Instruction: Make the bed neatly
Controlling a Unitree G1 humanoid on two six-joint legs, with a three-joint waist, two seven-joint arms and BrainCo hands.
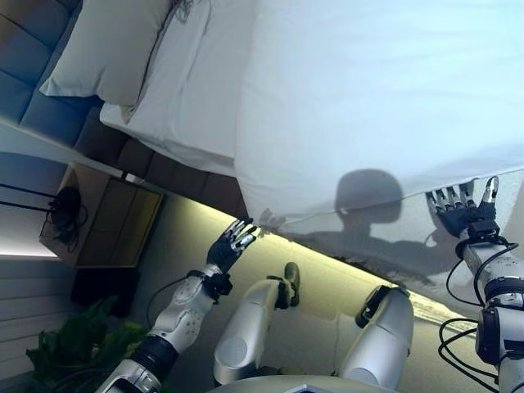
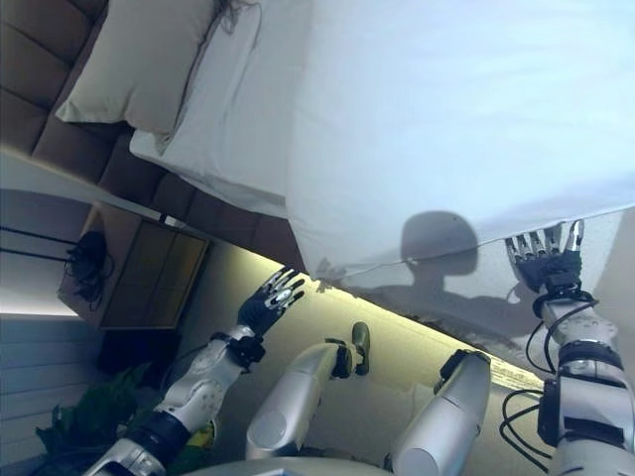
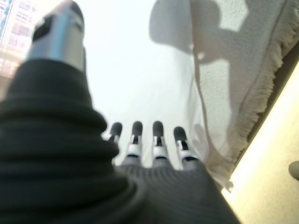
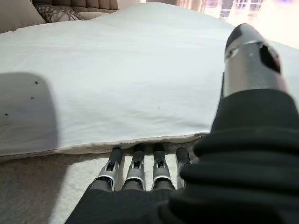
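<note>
Eye views: white duvet [image 1: 368, 98] spread over the bed [image 1: 184, 168], pillow [image 1: 106, 49] at its head; left hand [image 1: 233, 243] and right hand [image 1: 458, 209] at the duvet's edge. Wrist views — both hands' fingers straight, relaxed, holding nothing.

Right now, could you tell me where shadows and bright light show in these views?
In the left eye view, a rounded shadow lies on the duvet edge, between the left hand and right hand; a lit strip glows under the bed. The right wrist view shows a dark shadow on the duvet; the left wrist view is washed bright.
</note>
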